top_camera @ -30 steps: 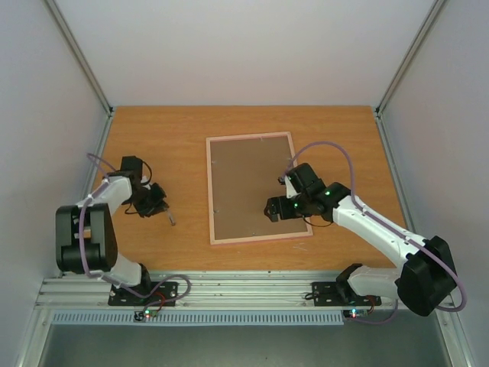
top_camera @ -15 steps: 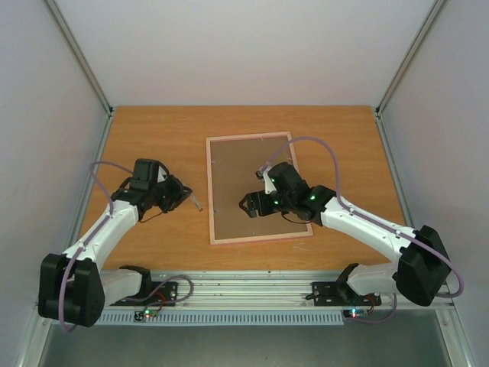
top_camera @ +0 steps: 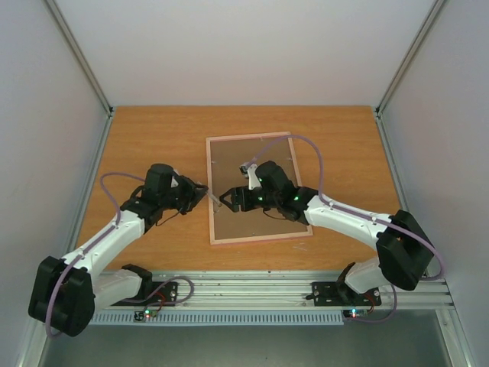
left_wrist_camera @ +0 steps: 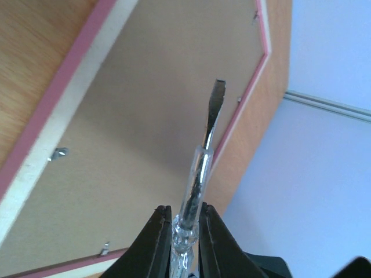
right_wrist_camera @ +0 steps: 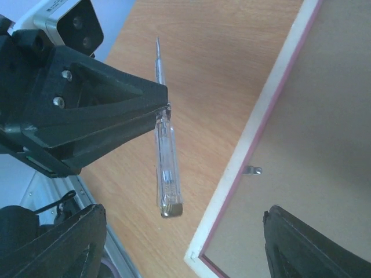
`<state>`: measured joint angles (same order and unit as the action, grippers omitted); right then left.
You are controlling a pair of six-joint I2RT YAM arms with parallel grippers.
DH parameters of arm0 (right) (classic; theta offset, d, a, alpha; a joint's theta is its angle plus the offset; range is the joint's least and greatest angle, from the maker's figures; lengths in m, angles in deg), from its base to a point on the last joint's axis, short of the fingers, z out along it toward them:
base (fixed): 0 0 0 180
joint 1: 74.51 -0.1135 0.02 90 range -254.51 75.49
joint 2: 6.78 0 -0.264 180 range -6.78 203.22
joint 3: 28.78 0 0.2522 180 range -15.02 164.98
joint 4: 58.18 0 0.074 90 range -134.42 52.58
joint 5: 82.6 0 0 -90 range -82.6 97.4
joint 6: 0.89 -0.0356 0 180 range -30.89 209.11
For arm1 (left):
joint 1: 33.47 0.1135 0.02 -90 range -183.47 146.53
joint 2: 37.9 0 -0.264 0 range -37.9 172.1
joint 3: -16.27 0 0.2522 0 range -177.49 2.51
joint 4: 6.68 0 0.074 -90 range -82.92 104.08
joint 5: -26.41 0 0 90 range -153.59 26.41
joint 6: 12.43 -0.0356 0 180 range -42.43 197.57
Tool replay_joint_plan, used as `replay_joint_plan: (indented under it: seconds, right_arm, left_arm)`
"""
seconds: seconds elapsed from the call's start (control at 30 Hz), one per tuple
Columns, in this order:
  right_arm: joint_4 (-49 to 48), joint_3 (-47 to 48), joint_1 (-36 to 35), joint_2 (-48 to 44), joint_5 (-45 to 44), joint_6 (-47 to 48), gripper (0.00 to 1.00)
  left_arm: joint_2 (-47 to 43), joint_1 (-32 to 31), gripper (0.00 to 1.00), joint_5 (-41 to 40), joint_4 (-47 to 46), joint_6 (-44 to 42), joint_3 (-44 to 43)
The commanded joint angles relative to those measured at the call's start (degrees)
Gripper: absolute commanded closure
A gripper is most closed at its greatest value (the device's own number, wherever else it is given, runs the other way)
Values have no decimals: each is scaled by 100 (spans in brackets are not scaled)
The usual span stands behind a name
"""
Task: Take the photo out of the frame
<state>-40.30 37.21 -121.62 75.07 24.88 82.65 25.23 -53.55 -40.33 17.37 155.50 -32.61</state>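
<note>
We see the frame (top_camera: 260, 238) lying back side up in the middle of the table (top_camera: 153, 138), with its brown backing board (top_camera: 229, 160) on top; the photo we cannot see. The left gripper (left_wrist_camera: 179, 217) is clamped on a clear-handled flat screwdriver (right_wrist_camera: 164, 156), just at the frame's left edge. The right gripper (top_camera: 231, 202) hovers over the board, its fingers wide apart and holding nothing.

Left hand (left_wrist_camera: 184, 211) grips a screwdriver (right_wrist_camera: 164, 168); right hand (top_camera: 228, 200) gapes.
</note>
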Motion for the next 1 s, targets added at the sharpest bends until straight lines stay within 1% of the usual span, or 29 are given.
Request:
replay_joint_plan:
  seconds: [0.0, 0.17, 0.33, 0.53, 0.7, 0.8, 0.97]
  right_arm:
    - [-703, -43, -74, 166, 351, -132, 26]
    - [-1040, -24, -79, 370, 554, -171, 31]
    - [-1196, 101, -83, 631, 658, -181, 39]
    - [-1208, 255, -81, 825, 648, -143, 50]
    - [-1169, 329, -79, 877, 609, -110, 55]
    - [-1168, 357, -79, 914, 629, -103, 61]
    - [-1159, 376, -83, 954, 626, -114, 66]
  left_arm:
    - [-42, -164, 99, -45, -812, 623, 74]
    - [-11, -263, 100, -67, -921, 847, 110]
    - [-13, -328, 100, -95, -1157, 1024, 174]
    - [-37, -382, 100, -102, -1264, 1138, 262]
    - [-72, -400, 100, -108, -1272, 1171, 325]
    - [-82, -401, 100, -103, -1292, 1204, 356]
    - [-82, -401, 100, -80, -1310, 1216, 347]
